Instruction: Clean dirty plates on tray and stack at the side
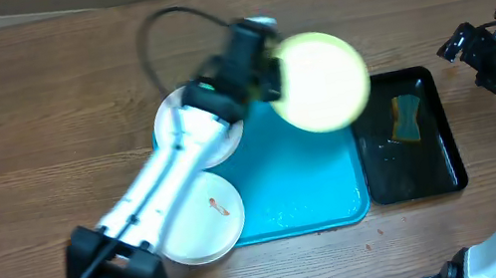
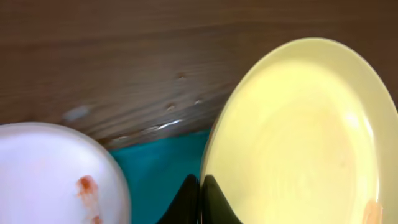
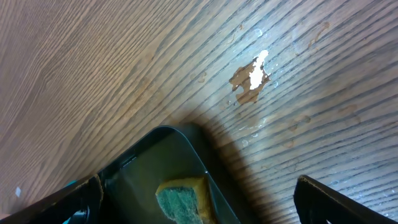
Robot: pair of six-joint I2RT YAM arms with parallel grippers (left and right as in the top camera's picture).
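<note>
The work surface is a brown wood-grain table [image 1: 40, 103]. In the right wrist view it has a small, glossy puddle of water just beyond the corner of the black tray [image 1: 440, 142]. In the left wrist view it has a few small dark specks.

The blue tray [image 1: 301, 186] lies flat at the table's centre, and its bare floor shows a wet sheen near the front rim. The black tray sits just beside its right edge and holds a sponge [image 1: 408, 118].

The left gripper [image 1: 270, 80] is clamped on the rim of the yellow plate [image 1: 321, 81]. The plate is held off the surface over the far right corner of the blue tray. It is blurred in the overhead view.

Two white plates lie at the blue tray's left edge. The far plate [image 1: 187, 127] is partly hidden under the left arm. The near plate [image 1: 209, 218] carries a reddish smear [image 1: 218, 206]. I cannot tell whether they overlap the rim.

The right gripper [image 1: 463, 46] hangs over bare table to the right of the black tray. Its fingers [image 3: 339, 200] are apart and hold nothing.
</note>
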